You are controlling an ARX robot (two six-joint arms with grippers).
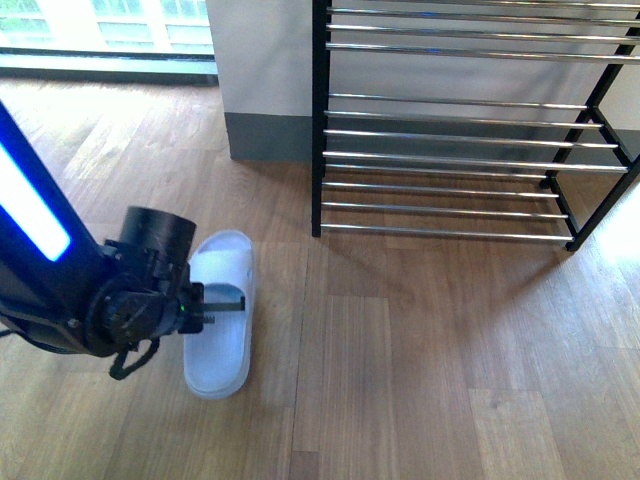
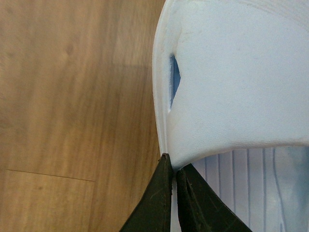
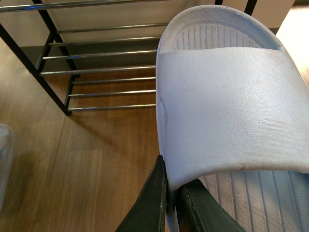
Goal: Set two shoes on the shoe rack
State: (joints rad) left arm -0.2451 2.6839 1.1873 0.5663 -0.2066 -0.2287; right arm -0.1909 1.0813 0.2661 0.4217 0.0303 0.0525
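While the left jaws pinched the strap of one white slide (image 1: 220, 355) above the floor (image 1: 420, 360), the right jaws gripped the other slide's (image 3: 231, 106) strap.

The first shoe (image 1: 228, 265), pinched in the dark left gripper (image 2: 173, 166), was pale bluish white, with a smooth strap and a finely ribbed footbed. A deeper blue showed through a slit in the strap. The second shoe (image 3: 231, 106), in the black right gripper (image 3: 172, 181), was the same shade. Beyond it, the shoe rack (image 3: 111, 92) had a black frame and chrome bars. The floor (image 1: 400, 380) was warm brown wood grain.
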